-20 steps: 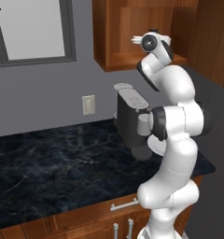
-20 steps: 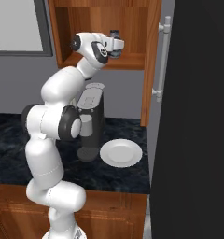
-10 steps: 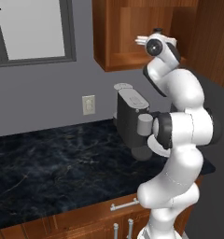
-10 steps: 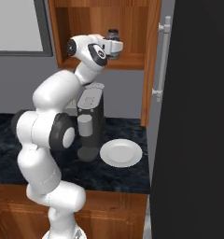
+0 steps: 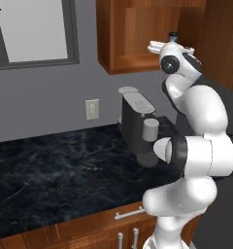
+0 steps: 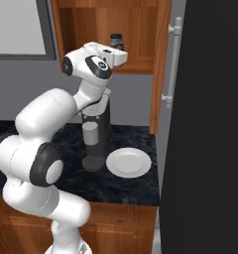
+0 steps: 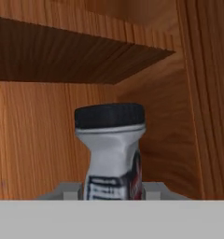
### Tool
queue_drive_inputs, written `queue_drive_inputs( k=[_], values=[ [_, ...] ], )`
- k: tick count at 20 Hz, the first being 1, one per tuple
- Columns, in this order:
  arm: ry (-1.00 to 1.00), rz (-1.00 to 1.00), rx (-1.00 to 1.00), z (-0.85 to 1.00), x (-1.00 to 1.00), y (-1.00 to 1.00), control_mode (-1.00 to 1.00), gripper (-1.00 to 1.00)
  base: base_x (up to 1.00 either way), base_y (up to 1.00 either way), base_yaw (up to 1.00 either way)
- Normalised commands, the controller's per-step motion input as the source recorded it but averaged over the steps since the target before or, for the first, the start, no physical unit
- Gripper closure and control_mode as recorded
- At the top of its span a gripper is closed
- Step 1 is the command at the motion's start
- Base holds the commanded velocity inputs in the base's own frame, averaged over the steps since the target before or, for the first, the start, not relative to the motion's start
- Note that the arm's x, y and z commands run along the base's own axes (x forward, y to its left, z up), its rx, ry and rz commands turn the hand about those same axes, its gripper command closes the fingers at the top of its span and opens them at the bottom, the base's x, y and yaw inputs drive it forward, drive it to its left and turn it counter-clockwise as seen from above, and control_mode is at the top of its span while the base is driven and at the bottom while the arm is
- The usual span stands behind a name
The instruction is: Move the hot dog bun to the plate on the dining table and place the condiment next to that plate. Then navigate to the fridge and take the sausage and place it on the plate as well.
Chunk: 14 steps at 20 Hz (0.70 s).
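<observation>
Condiment (image 5: pixel 173 35) held up in front of the wall cabinet (image 5: pixel 133 34), seen from the left. From the right, the bottle sat above the hand, over a white plate (image 6: pixel 129 162). Hand view: fingers (image 7: pixel 113 192) clenched on its body; a slip could drop it.

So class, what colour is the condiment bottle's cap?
Black, on the condiment bottle; clearest in the hand view.

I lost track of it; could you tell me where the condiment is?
The condiment is held upright in front of the open wooden cabinet above the coffee machine, between the gripper's fingers.
</observation>
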Motion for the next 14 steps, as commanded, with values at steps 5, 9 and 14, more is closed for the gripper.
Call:
queue_drive_inputs(
  k=[5,9,14],
  values=[
    [-0.12,0.0,0.0,-0.04,-0.87,0.06,-1.0,1.0,0.0,0.0,0.0],
    [-0.1,-0.01,0.0,0.0,-0.98,0.06,-1.0,1.0,0.0,0.0,0.0],
    [-0.02,-0.01,0.0,0.0,-0.96,0.12,-1.0,1.0,0.0,0.0,0.0]
  ],
)
